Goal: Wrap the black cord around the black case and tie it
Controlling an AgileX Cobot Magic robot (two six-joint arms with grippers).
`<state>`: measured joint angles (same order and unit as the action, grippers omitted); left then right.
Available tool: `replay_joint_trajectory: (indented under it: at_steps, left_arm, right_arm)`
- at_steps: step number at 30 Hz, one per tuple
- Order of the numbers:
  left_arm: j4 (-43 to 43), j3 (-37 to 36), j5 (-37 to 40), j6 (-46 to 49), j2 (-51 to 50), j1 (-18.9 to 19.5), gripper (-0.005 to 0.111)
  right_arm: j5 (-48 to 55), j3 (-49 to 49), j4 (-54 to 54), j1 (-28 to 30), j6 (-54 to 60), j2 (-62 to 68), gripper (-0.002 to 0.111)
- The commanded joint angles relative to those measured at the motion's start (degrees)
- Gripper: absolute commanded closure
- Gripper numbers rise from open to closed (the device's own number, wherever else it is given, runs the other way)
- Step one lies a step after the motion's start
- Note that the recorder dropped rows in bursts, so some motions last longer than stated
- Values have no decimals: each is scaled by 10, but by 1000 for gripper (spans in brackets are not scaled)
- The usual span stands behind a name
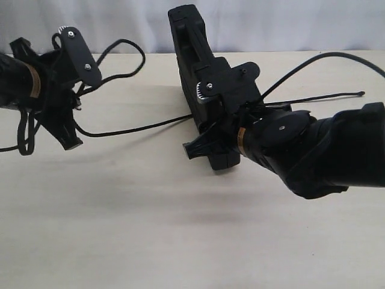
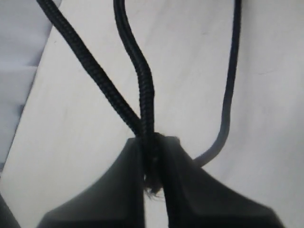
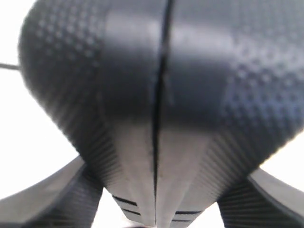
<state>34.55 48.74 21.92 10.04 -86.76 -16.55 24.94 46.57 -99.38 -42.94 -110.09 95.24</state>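
Your left gripper [image 2: 153,166] is clenched on two strands of the black cord [image 2: 142,80], so you control the wrap. Your right gripper [image 1: 213,120] grasps the black case [image 3: 156,95], propping it on edge on the worktop [image 1: 150,229], likely so cord can circle it.

I work at what looks like a lab test bench: a bare, pale wood-grain tabletop [image 1: 150,235], with a plain white cloth backdrop [image 1: 271,24] hanging behind the tabletop's far edge.
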Motion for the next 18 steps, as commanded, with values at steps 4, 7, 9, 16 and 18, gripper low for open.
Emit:
replay_joint_trajectory:
  at_steps: [4, 7, 9, 16, 18]
  left_arm:
    - [-115, 0, 52, 161, 38, -28, 107]
    - [-115, 0, 67, 162, 66, -25, 107]
    - [-123, 0, 67, 172, 85, -25, 107]
    - [-301, 0, 93, 377, 146, -25, 107]
    - [-354, 0, 98, 427, 151, -25, 107]
  right_arm:
    - [21, 0, -6, 5, -3, -4, 104]
    - [21, 0, -6, 5, -3, -3, 104]
    - [21, 0, -6, 5, -3, -3, 104]
    - [21, 0, -6, 5, -3, -3, 104]
    - [21, 0, -6, 5, -3, -3, 104]
